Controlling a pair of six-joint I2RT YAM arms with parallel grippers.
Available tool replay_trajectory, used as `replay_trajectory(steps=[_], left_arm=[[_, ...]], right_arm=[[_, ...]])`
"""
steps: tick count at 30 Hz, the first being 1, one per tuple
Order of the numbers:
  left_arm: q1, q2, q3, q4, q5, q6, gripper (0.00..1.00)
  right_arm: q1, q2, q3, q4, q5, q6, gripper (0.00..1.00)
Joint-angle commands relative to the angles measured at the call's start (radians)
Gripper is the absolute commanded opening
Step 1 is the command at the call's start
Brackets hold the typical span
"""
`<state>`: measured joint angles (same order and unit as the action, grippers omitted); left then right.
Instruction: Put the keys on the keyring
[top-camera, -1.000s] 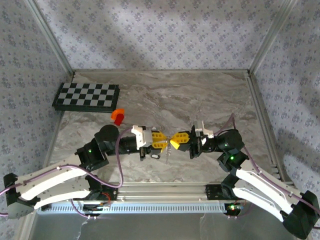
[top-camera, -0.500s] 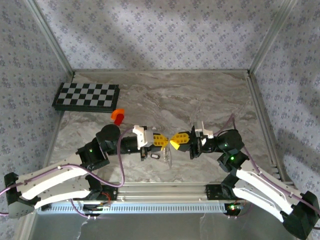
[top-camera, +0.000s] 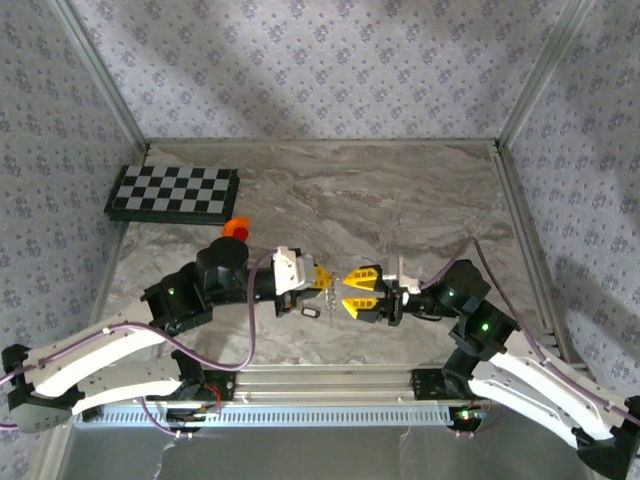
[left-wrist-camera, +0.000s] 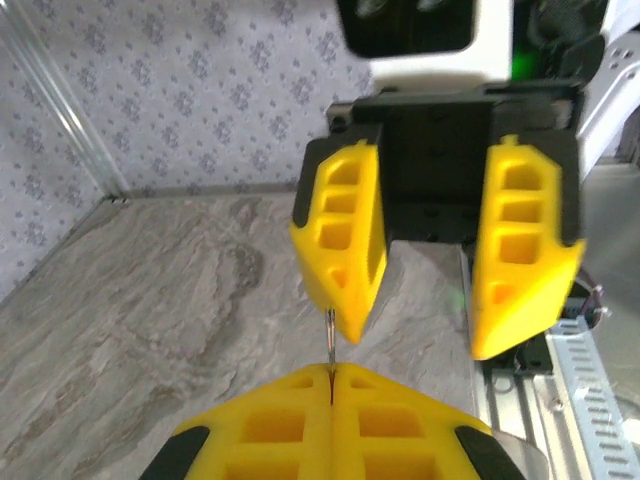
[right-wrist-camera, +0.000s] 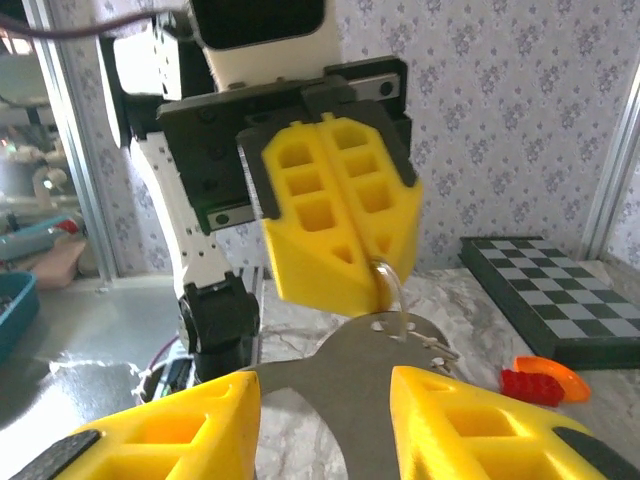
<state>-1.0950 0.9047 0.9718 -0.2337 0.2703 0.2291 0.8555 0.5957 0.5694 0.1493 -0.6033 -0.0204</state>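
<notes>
While pinched between the clenched left jaws, the keyring (right-wrist-camera: 386, 278) close to the parted right jaws.

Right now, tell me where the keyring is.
In the right wrist view the keyring is pinched at the tip of the left gripper, whose fingers are shut, facing the open right gripper.

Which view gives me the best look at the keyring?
Right wrist: the keyring shows as a curved loop sticking from the shut left claw. Left wrist sees it edge-on, a thin sliver; the top view gives just a speck.
</notes>
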Motion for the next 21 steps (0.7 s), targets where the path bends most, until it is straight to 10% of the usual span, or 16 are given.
replay_trajectory(steps=[1, 21], left_arm=[[-0.003, 0.017, 0.053, -0.110, -0.024, 0.045, 0.00], [-0.006, 0.086, 0.131, -0.313, -0.015, 0.073, 0.00]], right_arm=[[0.058, 0.008, 0.042, -0.141, 0.130, -0.125, 0.42], [0.169, 0.035, 0.073, -0.217, 0.307, -0.214, 0.40]])
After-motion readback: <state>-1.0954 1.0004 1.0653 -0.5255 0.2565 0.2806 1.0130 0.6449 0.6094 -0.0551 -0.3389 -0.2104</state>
